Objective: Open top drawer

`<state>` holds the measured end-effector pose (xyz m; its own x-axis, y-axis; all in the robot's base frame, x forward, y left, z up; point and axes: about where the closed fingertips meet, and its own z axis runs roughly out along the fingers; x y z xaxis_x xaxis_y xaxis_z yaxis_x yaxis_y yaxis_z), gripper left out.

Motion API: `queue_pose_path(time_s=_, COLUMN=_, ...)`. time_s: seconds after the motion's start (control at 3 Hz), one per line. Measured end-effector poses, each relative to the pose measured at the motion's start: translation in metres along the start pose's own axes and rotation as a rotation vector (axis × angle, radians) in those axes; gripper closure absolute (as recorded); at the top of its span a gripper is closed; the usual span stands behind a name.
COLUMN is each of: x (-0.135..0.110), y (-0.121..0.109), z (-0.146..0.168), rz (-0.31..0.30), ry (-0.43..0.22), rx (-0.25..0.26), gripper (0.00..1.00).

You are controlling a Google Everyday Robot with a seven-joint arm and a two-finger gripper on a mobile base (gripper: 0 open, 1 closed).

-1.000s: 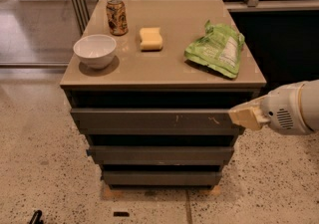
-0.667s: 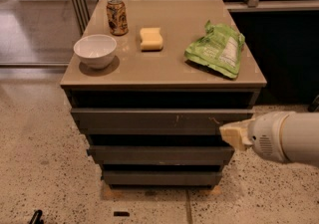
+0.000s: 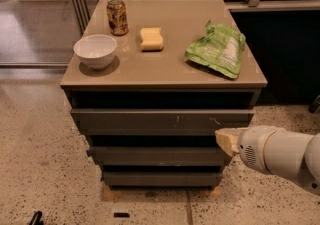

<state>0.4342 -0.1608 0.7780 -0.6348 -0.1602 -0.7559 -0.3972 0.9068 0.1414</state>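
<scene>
The top drawer (image 3: 150, 120) is the widest dark grey-brown front under the tan cabinet top, with small pale scratches right of centre. Its front stands slightly proud of the two narrower drawer fronts (image 3: 155, 155) below. My gripper (image 3: 226, 140) comes in from the right on a white arm (image 3: 280, 155). Its tan tip sits just below the right end of the top drawer front, at the gap above the middle drawer.
On the cabinet top (image 3: 170, 66) stand a white bowl (image 3: 95, 51), a drink can (image 3: 117, 16), a yellow sponge (image 3: 151, 38) and a green chip bag (image 3: 218, 49). Speckled floor lies in front. Metal rails and a dark wall run behind.
My gripper has dropped lower and moved left, from beside the right end of the top drawer front to just beneath it.
</scene>
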Motion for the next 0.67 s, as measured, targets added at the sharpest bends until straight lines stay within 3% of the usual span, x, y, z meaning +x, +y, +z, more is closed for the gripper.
queue_pose_path(time_s=0.67, x=0.001, y=0.001, z=0.012, rz=0.026, ry=-0.003, rx=0.000, gripper=1.00)
